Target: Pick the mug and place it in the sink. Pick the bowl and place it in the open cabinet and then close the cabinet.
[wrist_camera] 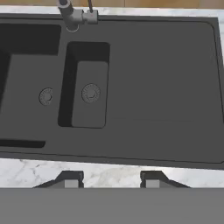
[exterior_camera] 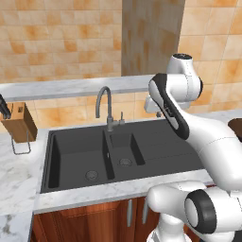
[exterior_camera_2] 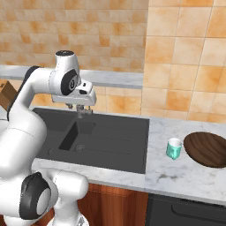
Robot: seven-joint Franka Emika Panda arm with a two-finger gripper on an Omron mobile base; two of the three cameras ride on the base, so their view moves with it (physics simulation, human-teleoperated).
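Note:
The teal mug (exterior_camera_2: 174, 148) stands upright on the marble counter right of the sink (exterior_camera_2: 119, 137). Just right of it rests the wide dark brown bowl (exterior_camera_2: 207, 149), whose edge also shows at the frame's right side (exterior_camera: 236, 128). My gripper (exterior_camera_2: 82, 112) hangs above the sink, far left of the mug, pointing down. Its two fingertips stand apart with nothing between them (wrist_camera: 110, 180), over the sink's front rim. The dark double-basin sink (wrist_camera: 166, 87) lies below with its grey tap (exterior_camera: 105, 101). A tall brown panel (exterior_camera: 152, 38) above the ledge may belong to the cabinet; I cannot tell.
A wooden knife block (exterior_camera: 20, 124) stands on the counter left of the sink. A marble ledge (exterior_camera: 71, 87) runs along the tiled wall behind the tap. My own arm (exterior_camera: 189, 127) crosses the right side of the left base view.

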